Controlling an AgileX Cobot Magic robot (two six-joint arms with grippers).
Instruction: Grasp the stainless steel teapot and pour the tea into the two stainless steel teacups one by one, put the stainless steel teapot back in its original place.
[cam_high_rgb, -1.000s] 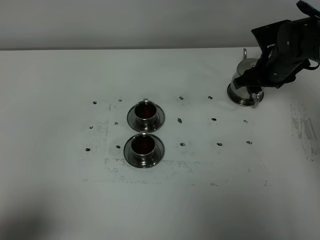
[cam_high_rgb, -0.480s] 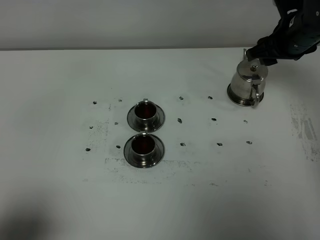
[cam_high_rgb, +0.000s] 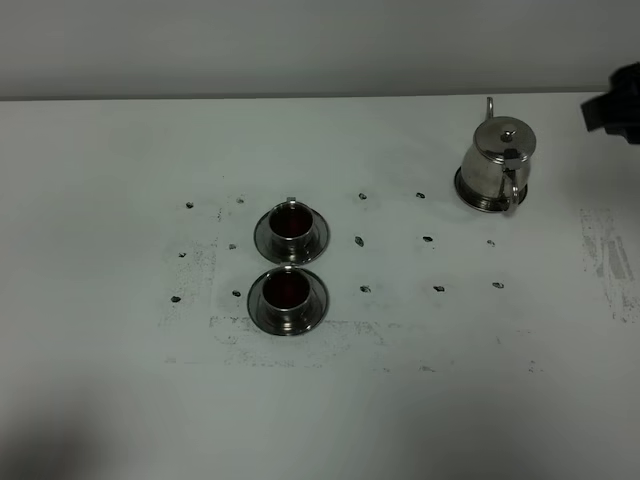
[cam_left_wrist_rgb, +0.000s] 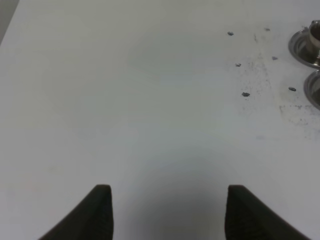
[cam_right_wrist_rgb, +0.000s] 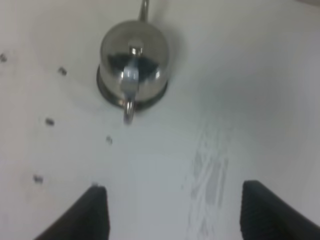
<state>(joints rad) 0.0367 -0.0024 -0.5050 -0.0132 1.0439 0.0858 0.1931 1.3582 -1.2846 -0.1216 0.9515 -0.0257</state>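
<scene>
White bench (cam_high_rgb: 120, 400) with small dark specks (cam_high_rgb: 428, 239) and grey scuff marks (cam_high_rgb: 610, 260), plain pale grey wall (cam_high_rgb: 250, 45) behind its far edge, soft even lighting

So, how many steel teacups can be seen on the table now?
2. One teacup stands farther back on its saucer; the other teacup stands just in front of it, nearer the camera. Both hold dark tea. No others are visible.

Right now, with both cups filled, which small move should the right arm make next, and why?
Probably just retreat a little further and stop. The teapot stands upright on its steel disc, both teacups hold dark tea, and the right tool is open and clear of the pot.
</scene>
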